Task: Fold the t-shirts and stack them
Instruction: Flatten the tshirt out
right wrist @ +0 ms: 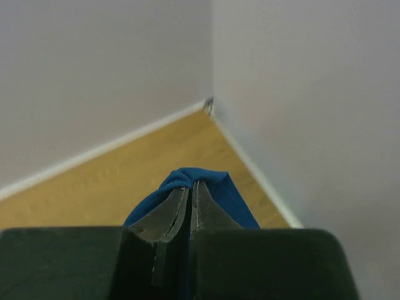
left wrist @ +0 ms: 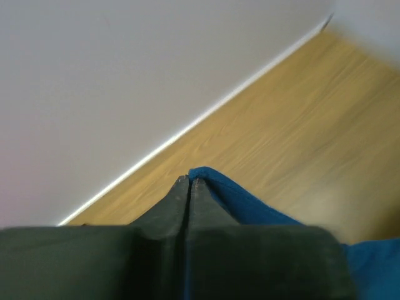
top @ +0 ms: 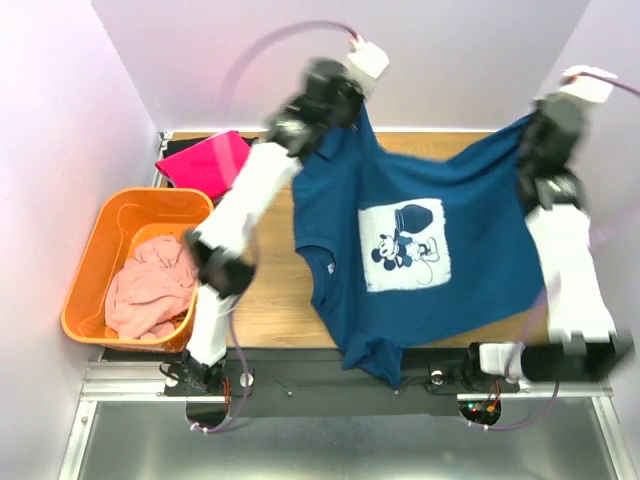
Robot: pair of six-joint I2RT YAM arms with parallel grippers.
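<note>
A navy blue t-shirt with a white square cartoon-mouse print hangs spread between my two grippers above the wooden table. One of its sleeves droops over the near edge. My left gripper is shut on the shirt's far left corner; in the left wrist view the blue cloth bunches at the closed tips. My right gripper is shut on the far right corner, blue cloth wrapping over its tips. A bright pink t-shirt lies folded at the table's back left.
An orange plastic basket stands on the left end of the table and holds a crumpled pale dusty-pink t-shirt. Pale walls close the table in at the back and on both sides. The back right corner of the room lies just beyond my right gripper.
</note>
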